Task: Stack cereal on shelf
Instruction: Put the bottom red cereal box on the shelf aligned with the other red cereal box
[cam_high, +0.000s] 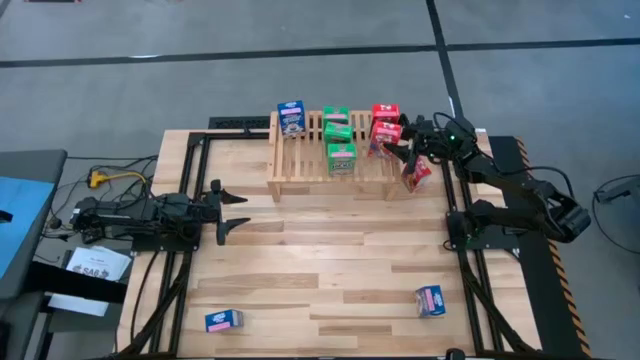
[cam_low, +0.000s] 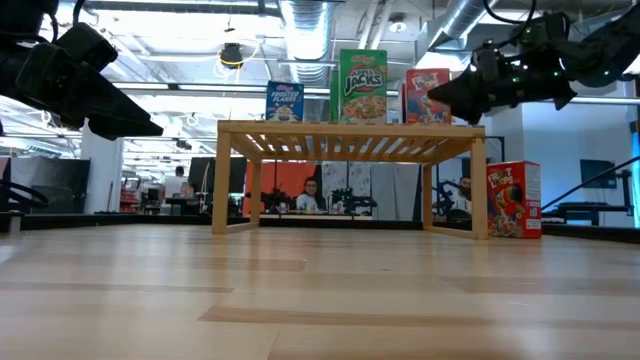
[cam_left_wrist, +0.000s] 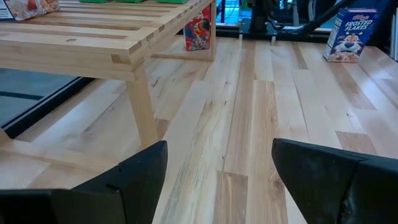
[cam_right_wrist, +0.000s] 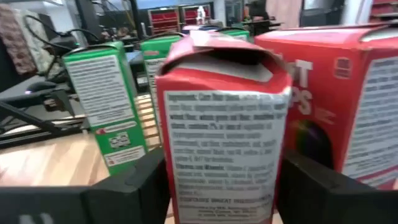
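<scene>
The light-wood shelf (cam_high: 305, 168) (cam_low: 350, 135) stands at the table's far side. On its slats stand one blue cereal box (cam_high: 291, 118) (cam_low: 284, 101), green boxes (cam_high: 340, 140) (cam_low: 362, 86) (cam_right_wrist: 106, 106) and two red boxes (cam_high: 385, 111) (cam_right_wrist: 348, 106). My right gripper (cam_high: 397, 142) (cam_right_wrist: 221, 186) reaches in from the right, opening around the nearer red box (cam_high: 386, 133) (cam_right_wrist: 224, 130). Another red box (cam_high: 417, 175) (cam_low: 513, 200) stands on the table by the shelf's right leg. My left gripper (cam_high: 232, 210) (cam_left_wrist: 217, 186) hovers open over the table's left part. My right gripper flanks the red box at its broad front and back walls, low down, one finger (cam_right_wrist: 134, 186) on each side. The fingers come level from the table's right side. The box stands upright on the shelf's slats, and its top flap is crumpled.
Two blue boxes rest on the table's near part, one at the left (cam_high: 223, 320), one at the right (cam_high: 431, 300) (cam_left_wrist: 348, 34). Bare wood lies between them and the shelf. People sit in the room beyond the table.
</scene>
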